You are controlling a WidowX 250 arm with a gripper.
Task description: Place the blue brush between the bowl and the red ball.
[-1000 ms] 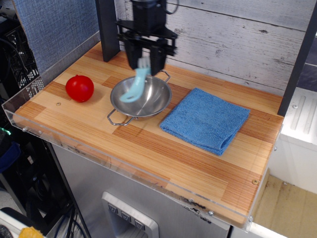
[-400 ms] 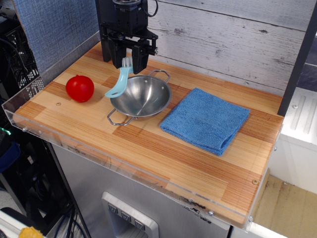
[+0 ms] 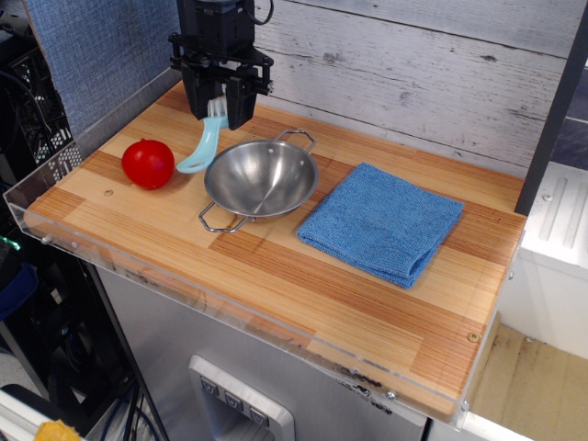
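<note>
My gripper (image 3: 218, 107) is shut on the bristle end of the blue brush (image 3: 203, 147). The pale aqua handle hangs down and to the left, its holed end low over the wood between the red ball (image 3: 148, 163) and the steel bowl (image 3: 262, 177). I cannot tell whether the handle tip touches the table. The ball sits at the left of the table. The bowl stands in the middle, empty, with its two wire loop handles showing.
A folded blue cloth (image 3: 381, 221) lies right of the bowl. A clear plastic lip (image 3: 184, 289) runs along the wooden table's front and left edges. A dark post (image 3: 197, 64) and a white plank wall stand behind my gripper.
My gripper has carried the brush left and back, from above the bowl to the gap between the bowl and the ball. The bowl, ball and cloth have not moved.
</note>
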